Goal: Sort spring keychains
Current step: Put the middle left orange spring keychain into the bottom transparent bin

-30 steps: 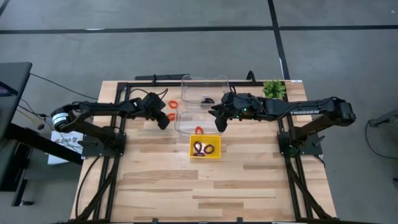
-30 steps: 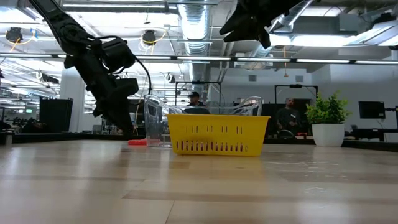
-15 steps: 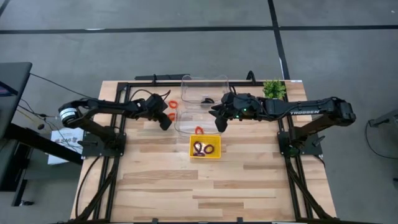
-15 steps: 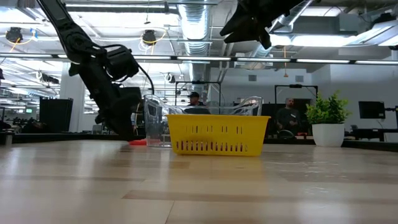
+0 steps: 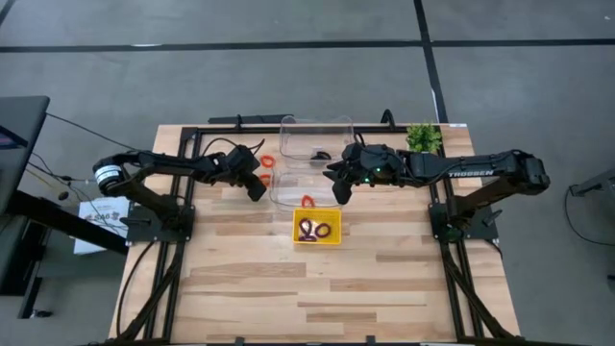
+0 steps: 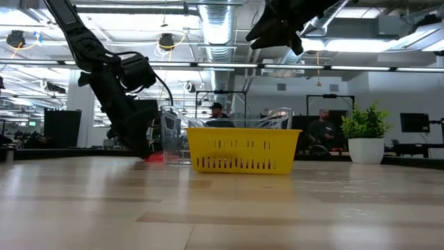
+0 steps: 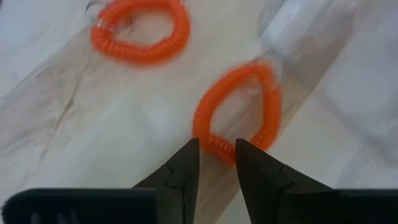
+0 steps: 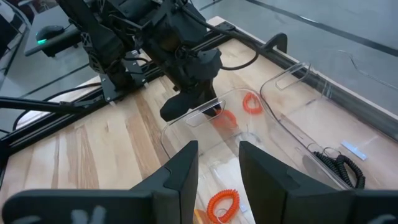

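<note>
The yellow tray (image 5: pixel 317 230) is sitting nearest the table's front edge, holding dark purple spring keychains (image 5: pixel 314 229), which suggests it is serving as the bin for that colour. Just behind the tray, two clear bins (image 5: pixel 307 163) are standing one behind the other; an orange keychain (image 5: pixel 307 201) is lying in the nearer bin and a black one (image 5: pixel 320 154) in the farther, so each colour seems to be getting its own container.

To the left of the tray and beside the nearer clear bin, the left gripper (image 7: pixel 216 163) is reaching down to the table, its fingers parted only narrowly and straddling the coil of an orange-red keychain (image 7: pixel 237 113) that is lying against the bin's wall, not yet pinched. A second orange ring (image 7: pixel 140 30) is lying just beyond it.

The right gripper (image 8: pixel 217 163) is hovering above the clear bins, fingers moderately apart and holding nothing.
</note>
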`<action>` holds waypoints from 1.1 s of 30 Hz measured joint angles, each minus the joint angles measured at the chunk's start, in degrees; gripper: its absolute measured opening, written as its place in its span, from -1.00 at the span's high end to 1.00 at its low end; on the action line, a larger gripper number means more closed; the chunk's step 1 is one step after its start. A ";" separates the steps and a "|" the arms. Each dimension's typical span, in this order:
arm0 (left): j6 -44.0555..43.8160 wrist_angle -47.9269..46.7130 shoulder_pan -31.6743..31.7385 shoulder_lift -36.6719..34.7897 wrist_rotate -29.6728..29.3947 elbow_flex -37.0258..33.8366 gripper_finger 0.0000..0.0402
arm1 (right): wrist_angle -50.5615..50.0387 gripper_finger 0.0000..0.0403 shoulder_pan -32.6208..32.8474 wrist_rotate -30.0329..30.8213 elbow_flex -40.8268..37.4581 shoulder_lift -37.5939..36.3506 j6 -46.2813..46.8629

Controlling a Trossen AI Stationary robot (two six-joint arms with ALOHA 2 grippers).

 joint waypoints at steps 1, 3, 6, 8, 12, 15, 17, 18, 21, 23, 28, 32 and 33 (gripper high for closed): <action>0.49 -0.60 0.02 0.04 -0.13 -0.04 0.50 | -0.01 0.47 0.00 0.00 0.00 0.00 0.01; 1.47 -1.80 0.01 0.06 -0.05 -0.02 0.50 | -0.05 0.47 0.00 -0.01 0.00 0.02 0.02; 1.69 -3.45 0.01 0.06 -0.09 0.02 0.50 | -0.04 0.47 0.25 -0.01 0.00 0.00 0.02; 1.71 -4.29 0.01 0.04 -0.09 0.00 0.50 | -0.05 0.47 0.37 -0.02 0.00 0.00 0.02; 1.66 -4.48 0.01 -0.21 0.54 -0.04 0.50 | -0.05 0.47 0.39 -0.05 0.00 0.00 0.02; 1.64 -5.11 0.03 -1.00 1.21 -0.13 0.50 | -0.05 0.47 0.39 -0.05 0.00 0.00 0.12; 1.62 -6.15 0.01 -1.88 1.57 -0.22 0.51 | -0.05 0.47 0.39 -0.05 0.00 0.02 0.42; 1.62 -6.75 0.01 -2.34 1.73 -0.25 0.52 | -0.07 0.47 0.39 -0.13 0.00 0.01 0.43; 1.54 -9.64 -0.01 -4.20 2.07 -0.35 0.56 | -0.07 0.47 0.39 -0.16 0.02 0.00 0.44; 1.09 -11.94 -0.03 -5.75 2.29 -0.42 0.60 | -0.06 0.47 0.39 -0.16 0.02 0.00 0.44; -0.13 -14.89 -0.04 -10.31 2.29 -0.48 0.68 | -0.05 0.47 0.39 -0.18 0.02 0.00 0.44; -0.15 -15.79 -0.07 -13.65 2.25 -0.46 0.75 | -0.05 0.47 0.39 -0.18 0.04 0.00 0.44; -0.13 -15.88 -0.07 -14.33 2.25 -0.46 0.77 | -0.05 0.47 0.39 -0.18 0.04 0.00 0.44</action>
